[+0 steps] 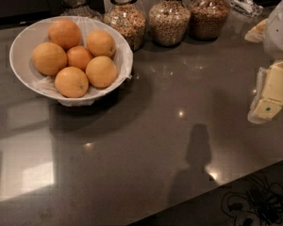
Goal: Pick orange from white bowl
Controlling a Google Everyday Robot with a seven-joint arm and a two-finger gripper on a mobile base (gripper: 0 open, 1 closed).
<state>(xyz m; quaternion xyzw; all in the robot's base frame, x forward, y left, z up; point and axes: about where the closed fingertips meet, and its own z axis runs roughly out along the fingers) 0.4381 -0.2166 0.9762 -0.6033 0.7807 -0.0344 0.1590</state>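
The white bowl (23, 41), with a crinkled white liner, stands at the far left of the dark counter. It holds several pale yellow-orange oranges, such as the one (101, 71) at the bowl's near right side. A smaller, deeper reddish-orange fruit (79, 57) lies in the middle of them. My gripper (268, 105), pale yellow on a white arm, hangs at the right edge of the view over the counter. It is far to the right of the bowl and touches nothing.
Several glass jars of grain (169, 15) stand in a row along the back, the nearest one (125, 15) close behind the bowl. A pale object (256, 30) lies at the far right. The counter's front edge runs along the lower right, with cables (254, 206) on the floor below.
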